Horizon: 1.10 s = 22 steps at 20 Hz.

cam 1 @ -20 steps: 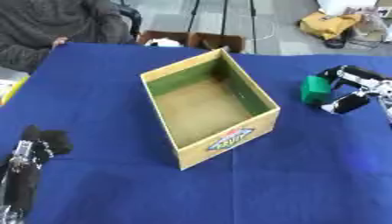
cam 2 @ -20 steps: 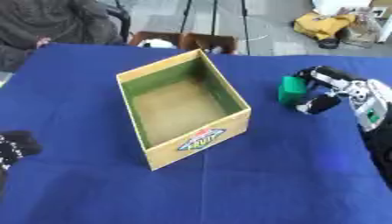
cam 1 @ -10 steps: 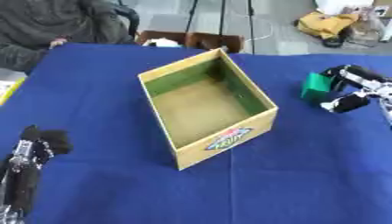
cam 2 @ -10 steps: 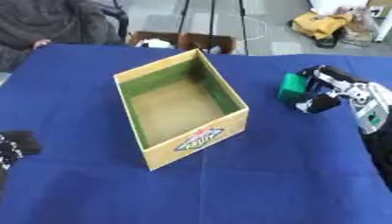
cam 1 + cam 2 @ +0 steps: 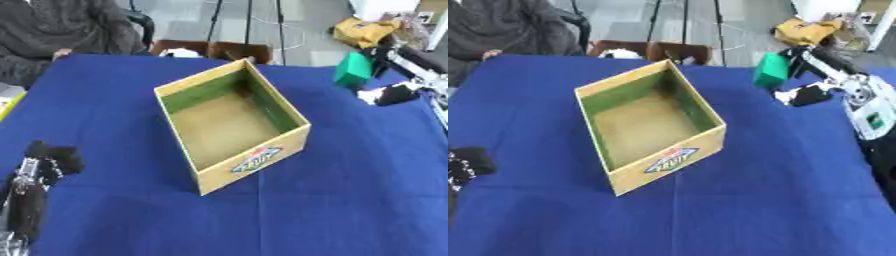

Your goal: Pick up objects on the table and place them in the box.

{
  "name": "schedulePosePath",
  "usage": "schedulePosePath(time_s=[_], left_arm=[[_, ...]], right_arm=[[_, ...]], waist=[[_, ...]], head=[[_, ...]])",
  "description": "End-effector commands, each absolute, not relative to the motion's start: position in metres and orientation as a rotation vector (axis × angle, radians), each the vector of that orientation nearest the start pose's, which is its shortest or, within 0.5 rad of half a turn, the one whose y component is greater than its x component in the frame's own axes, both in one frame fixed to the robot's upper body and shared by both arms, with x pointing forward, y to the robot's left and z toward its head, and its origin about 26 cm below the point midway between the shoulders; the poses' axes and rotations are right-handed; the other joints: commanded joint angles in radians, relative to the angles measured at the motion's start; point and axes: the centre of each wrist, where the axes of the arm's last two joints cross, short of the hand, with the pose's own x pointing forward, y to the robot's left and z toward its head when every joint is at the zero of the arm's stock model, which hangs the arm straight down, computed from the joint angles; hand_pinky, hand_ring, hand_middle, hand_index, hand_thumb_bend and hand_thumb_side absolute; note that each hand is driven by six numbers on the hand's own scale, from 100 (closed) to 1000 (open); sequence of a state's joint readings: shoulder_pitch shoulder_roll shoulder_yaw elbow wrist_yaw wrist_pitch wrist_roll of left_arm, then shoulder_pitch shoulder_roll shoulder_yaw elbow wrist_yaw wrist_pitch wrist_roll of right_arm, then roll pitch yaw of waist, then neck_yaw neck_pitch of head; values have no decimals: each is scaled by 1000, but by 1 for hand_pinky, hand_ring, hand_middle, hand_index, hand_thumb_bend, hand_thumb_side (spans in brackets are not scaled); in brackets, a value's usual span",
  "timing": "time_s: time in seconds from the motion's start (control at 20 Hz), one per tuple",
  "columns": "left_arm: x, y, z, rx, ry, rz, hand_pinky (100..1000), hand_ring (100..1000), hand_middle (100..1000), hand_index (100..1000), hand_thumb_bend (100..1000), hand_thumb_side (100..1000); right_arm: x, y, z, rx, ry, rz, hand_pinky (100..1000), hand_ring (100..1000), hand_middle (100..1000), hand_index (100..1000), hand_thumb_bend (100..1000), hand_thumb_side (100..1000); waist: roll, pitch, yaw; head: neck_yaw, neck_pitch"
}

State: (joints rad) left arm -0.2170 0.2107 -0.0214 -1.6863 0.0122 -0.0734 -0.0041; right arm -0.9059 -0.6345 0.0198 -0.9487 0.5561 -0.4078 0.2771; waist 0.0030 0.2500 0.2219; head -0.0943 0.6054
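An open wooden box (image 5: pixel 302 125) with a green lining stands in the middle of the blue table (image 5: pixel 350 190), and nothing shows inside it. To its upper right my right hand (image 5: pixel 811 80) holds a small green block (image 5: pixel 770 70) lifted above the table, fingers curled round it. My left hand (image 5: pixel 48 159) hovers at the lower left near the table's front edge, its fingers curled and holding nothing.
A person in a dark top sits at the far left edge, one hand (image 5: pixel 59 53) resting on the table's rim. Beyond the table lie a brown carton (image 5: pixel 223 50), tripod legs and a yellow bag (image 5: pixel 367 31).
My right hand has raised the green block up off the table, toward the far side. The camera has also shifted a little. The left hand stays where it was.
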Motion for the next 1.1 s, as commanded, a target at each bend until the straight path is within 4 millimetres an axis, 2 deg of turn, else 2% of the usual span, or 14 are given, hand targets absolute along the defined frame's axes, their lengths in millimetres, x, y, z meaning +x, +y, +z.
schedulePosePath(time_s=[0.05, 0.3, 0.4, 0.55, 0.8, 0.95, 1.1], left_arm=[[324, 261, 95, 81, -1975, -255, 675, 598, 555, 680, 415, 997], [324, 260, 94, 72, -1970, -258, 675, 598, 555, 680, 415, 999], [324, 258, 94, 67, -1970, -261, 675, 598, 555, 680, 415, 998], [324, 257, 94, 61, -1972, -263, 676, 597, 555, 680, 415, 998], [325, 254, 94, 47, -1972, -267, 676, 597, 554, 679, 416, 1000], [325, 252, 94, 42, -1974, -269, 676, 597, 554, 679, 416, 1000], [325, 252, 94, 41, -1973, -268, 676, 597, 554, 679, 416, 1000]], right_arm=[[455, -354, 274, -826, -1911, 1287, 614, 627, 302, 423, 100, 199], [462, -301, 290, -732, -1991, 1422, 617, 635, 308, 428, 100, 192], [466, -283, 288, -700, -1983, 1481, 619, 638, 309, 430, 100, 170], [473, -259, 276, -635, -1961, 1550, 620, 640, 312, 432, 100, 194], [483, -232, 248, -589, -1849, 1665, 627, 656, 324, 444, 100, 207], [487, -224, 231, -579, -1793, 1703, 631, 664, 334, 452, 100, 215], [488, -219, 222, -586, -1760, 1749, 645, 690, 369, 482, 100, 260]], waist=[[-1, -24, 3], [-3, -26, 10], [-2, -25, 15], [-1, -22, 25], [0, -17, 37], [1, -15, 42], [0, -13, 42]], head=[[-5, 3], [-13, 10], [-17, 10], [-23, 10], [-32, 12], [-36, 11], [-37, 11]])
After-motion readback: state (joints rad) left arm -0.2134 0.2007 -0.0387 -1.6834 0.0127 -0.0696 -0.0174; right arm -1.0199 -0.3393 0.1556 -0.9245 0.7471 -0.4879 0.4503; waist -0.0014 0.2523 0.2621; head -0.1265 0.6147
